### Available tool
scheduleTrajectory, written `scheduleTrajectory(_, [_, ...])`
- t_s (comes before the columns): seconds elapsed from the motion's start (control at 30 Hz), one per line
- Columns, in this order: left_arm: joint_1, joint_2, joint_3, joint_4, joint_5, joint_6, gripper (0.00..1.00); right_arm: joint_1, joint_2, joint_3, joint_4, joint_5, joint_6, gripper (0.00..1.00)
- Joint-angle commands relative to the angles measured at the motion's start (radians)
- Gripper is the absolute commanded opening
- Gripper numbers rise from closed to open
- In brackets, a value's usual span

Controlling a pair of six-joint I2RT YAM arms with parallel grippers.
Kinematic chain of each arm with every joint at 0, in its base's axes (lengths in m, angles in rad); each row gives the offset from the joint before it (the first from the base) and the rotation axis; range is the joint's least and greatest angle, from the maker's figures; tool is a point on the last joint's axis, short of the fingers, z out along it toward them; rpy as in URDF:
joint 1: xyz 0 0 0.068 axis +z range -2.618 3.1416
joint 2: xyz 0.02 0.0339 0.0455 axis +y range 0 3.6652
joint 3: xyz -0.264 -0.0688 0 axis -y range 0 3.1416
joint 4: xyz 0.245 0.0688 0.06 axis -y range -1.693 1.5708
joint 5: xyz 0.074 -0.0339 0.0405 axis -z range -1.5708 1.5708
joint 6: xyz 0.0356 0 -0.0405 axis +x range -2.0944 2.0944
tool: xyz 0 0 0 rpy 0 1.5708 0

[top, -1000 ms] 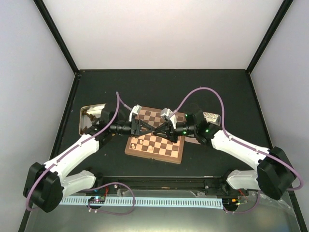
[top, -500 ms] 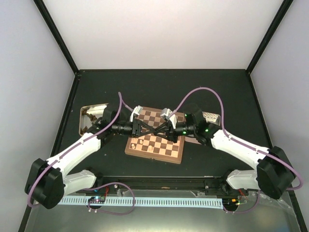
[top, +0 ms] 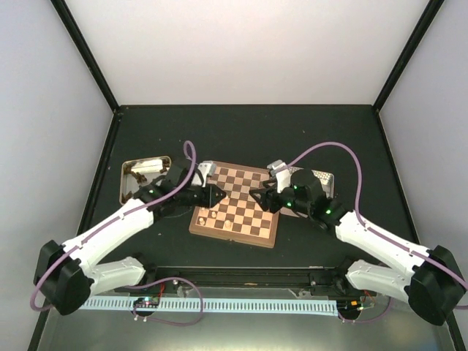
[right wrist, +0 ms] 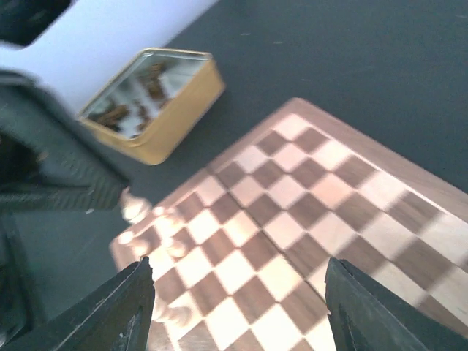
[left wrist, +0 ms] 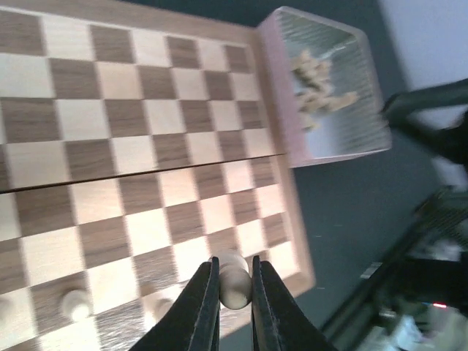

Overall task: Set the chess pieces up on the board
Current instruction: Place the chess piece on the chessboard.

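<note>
Top: left fingers point(top: 217, 196) over the chessboard point(top: 235, 219), left side; right fingers point(top: 257, 196) near its right edge.
Left wrist: pinching a pale pawn point(left wrist: 234, 281), smooth turned wood, round-headed. Risk: it slips on release and topples the neighbouring pawns point(left wrist: 75, 303).
Right wrist: spread, empty, above glossy chequered squares.

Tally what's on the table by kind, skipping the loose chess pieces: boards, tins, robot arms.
Chessboard: 1
Metal tins: 2
Robot arms: 2
Total: 5
</note>
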Motion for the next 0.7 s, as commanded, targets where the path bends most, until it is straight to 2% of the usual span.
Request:
scheduleTrajectory(0.0, [-0.118, 0.077, 0.068, -0.179, -0.406, 0.093, 0.02, 0.0, -0.02, -0.03, -0.056, 0.269, 0.143, 0.65])
scheduleTrajectory(0.13, [-0.182, 0.156, 0.083, -0.209, -0.51, 0.083, 0.02, -0.001, 0.005, -0.042, -0.069, 0.295, 0.181, 0.65])
scheduleTrajectory(0.4, [-0.204, 0.269, 0.08, -0.193, -0.485, 0.091, 0.02, 0.001, 0.056, -0.026, -0.079, 0.301, 0.181, 0.64])
scheduleTrajectory(0.67, [-0.206, 0.314, 0.055, -0.118, -0.4, 0.1, 0.02, -0.001, 0.079, -0.014, -0.092, 0.307, 0.183, 0.64])
